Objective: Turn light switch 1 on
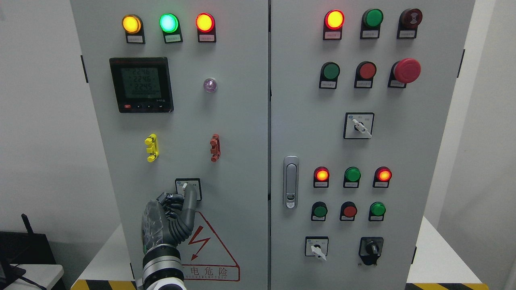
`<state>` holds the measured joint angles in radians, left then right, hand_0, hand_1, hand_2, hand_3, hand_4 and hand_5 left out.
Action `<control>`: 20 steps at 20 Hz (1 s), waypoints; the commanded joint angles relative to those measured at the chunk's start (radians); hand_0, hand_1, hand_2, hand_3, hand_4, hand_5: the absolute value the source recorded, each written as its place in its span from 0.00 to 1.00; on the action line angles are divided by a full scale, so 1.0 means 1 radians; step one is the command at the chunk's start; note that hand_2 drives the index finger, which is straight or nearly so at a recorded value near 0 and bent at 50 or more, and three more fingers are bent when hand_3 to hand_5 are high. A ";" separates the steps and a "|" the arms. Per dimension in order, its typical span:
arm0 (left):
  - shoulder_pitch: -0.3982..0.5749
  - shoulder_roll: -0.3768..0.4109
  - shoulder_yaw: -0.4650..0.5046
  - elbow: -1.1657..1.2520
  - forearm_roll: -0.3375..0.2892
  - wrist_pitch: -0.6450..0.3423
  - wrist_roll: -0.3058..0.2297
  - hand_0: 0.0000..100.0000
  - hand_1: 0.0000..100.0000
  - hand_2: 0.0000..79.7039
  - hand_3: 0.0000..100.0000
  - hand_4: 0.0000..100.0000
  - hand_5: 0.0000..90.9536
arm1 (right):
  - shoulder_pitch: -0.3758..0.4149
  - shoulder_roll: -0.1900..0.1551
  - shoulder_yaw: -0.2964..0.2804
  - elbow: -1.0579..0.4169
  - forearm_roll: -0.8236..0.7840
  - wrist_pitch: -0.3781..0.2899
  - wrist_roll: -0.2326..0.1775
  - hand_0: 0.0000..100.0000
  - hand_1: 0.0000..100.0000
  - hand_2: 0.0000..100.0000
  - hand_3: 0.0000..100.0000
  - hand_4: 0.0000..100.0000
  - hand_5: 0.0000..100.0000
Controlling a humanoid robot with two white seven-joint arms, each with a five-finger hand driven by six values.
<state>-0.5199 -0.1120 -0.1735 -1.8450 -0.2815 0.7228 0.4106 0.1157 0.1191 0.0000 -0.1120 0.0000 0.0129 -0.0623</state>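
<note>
A small rotary selector switch (186, 186) with a white knob sits on a square plate low on the left cabinet door (225, 121). My left hand (183, 197) rises from the bottom edge and reaches it. One dark finger (189, 203) lies up against the knob and covers the plate's right part. The other fingers are curled beside it, just left of the knob. The hand hides the plate's lower half. My right hand does not show.
Lit yellow, green and red lamps (169, 23), a digital meter (141, 84) and yellow and red clips are above the hand. A red warning triangle (209, 249) is to the right of it. The right door (306, 121) carries push buttons, an emergency stop (406, 70), three more selector switches and a handle (290, 182).
</note>
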 commanded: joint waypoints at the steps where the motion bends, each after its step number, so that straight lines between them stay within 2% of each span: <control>1: 0.000 0.000 -0.001 0.001 0.001 0.000 -0.001 0.43 0.29 0.61 0.78 0.88 0.98 | 0.001 -0.001 0.017 0.000 -0.025 0.001 -0.001 0.12 0.39 0.00 0.00 0.00 0.00; 20: -0.006 0.000 -0.006 0.007 0.002 -0.002 -0.001 0.49 0.25 0.62 0.81 0.88 0.98 | 0.001 -0.001 0.017 0.000 -0.025 -0.001 -0.001 0.12 0.39 0.00 0.00 0.00 0.00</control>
<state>-0.5232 -0.1120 -0.1776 -1.8393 -0.2796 0.7204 0.4097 0.1162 0.1191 0.0000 -0.1120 0.0000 0.0129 -0.0623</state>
